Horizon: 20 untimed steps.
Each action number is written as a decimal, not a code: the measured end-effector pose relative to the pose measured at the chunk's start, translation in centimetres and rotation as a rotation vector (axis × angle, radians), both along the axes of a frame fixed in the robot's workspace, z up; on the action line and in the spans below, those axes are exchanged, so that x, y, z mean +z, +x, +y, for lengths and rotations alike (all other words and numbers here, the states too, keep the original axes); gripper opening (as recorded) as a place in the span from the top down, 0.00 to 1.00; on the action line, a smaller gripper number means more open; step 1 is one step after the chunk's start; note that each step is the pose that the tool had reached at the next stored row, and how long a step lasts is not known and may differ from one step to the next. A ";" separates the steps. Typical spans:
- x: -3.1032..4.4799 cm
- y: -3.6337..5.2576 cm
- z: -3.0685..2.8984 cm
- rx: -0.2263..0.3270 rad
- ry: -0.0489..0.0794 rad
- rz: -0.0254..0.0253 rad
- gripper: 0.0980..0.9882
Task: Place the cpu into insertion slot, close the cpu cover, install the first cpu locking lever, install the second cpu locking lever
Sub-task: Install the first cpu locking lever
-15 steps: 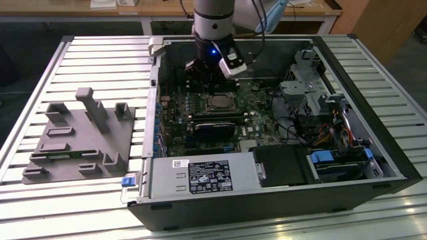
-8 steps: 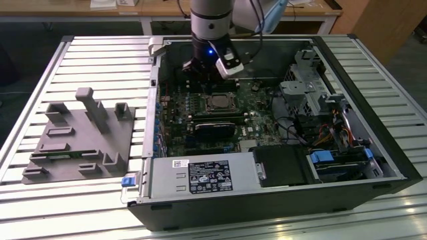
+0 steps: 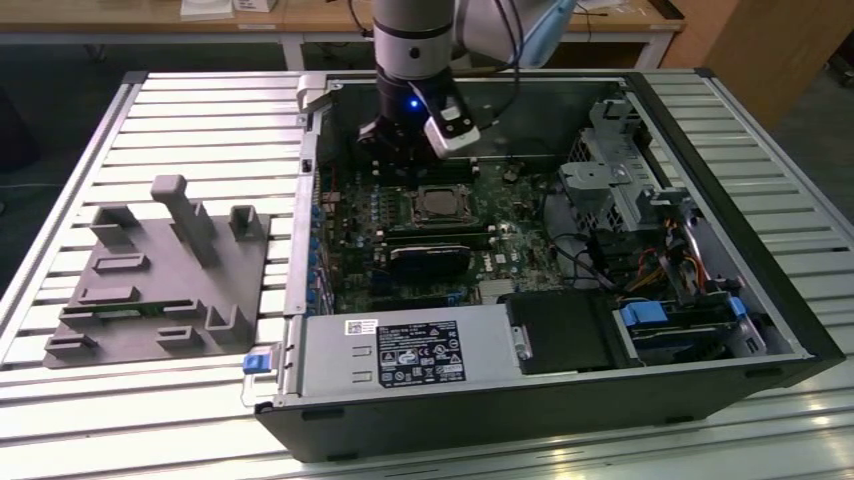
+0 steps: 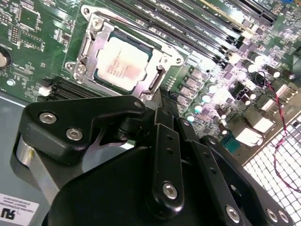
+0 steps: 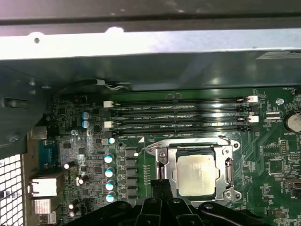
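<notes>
In the exterior view, a black open computer case (image 3: 561, 400) lies on its side on a silver slatted aluminium table (image 3: 200, 110), so the green board faces up for the arm. The black linkage gripper (image 3: 398, 168) hangs inside the case, just at eleven o'clock from the small square silver-framed insertion slot (image 3: 414, 207) and close above the board. A grey moulded parts fixture (image 3: 160, 280) sits on the table at nine o'clock from the case, well apart from the work.

In the second wrist view, the small flat square cpu (image 4: 123, 64), with its pale silver-beige face, is seated in the slot. The thin silver square cpu cover (image 4: 88, 44) lies flat around it, and the chip's face shows through the window. I judge the plate is down so that it presses the chip onto its contacts. The gripper (image 4: 164, 106) hangs just beside the socket's corner, touching nothing that I can make out.

In the first wrist view, the gripper's fingers (image 5: 156, 188) look pressed together and hold nothing. This probably gives one narrow tip for nudging thin parts. A thin silver wire locking lever (image 5: 153, 146) runs along the socket edge next to the long black memory slots (image 5: 178, 115). I cannot tell whether it is hooked under its catch.
</notes>
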State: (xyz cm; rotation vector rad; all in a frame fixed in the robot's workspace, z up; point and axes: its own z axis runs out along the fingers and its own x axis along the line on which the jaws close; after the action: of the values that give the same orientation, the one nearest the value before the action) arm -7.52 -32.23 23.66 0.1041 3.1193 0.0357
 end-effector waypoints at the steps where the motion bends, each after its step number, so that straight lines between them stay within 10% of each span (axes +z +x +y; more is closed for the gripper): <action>1: 0.00 -0.11 0.00 0.000 0.000 -0.0001 0.99; 20: 0.00 -1.88 0.00 0.000 0.004 0.0001 0.99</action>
State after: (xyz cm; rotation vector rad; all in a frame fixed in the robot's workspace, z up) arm -9.39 -32.23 23.67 0.1040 3.1195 0.0422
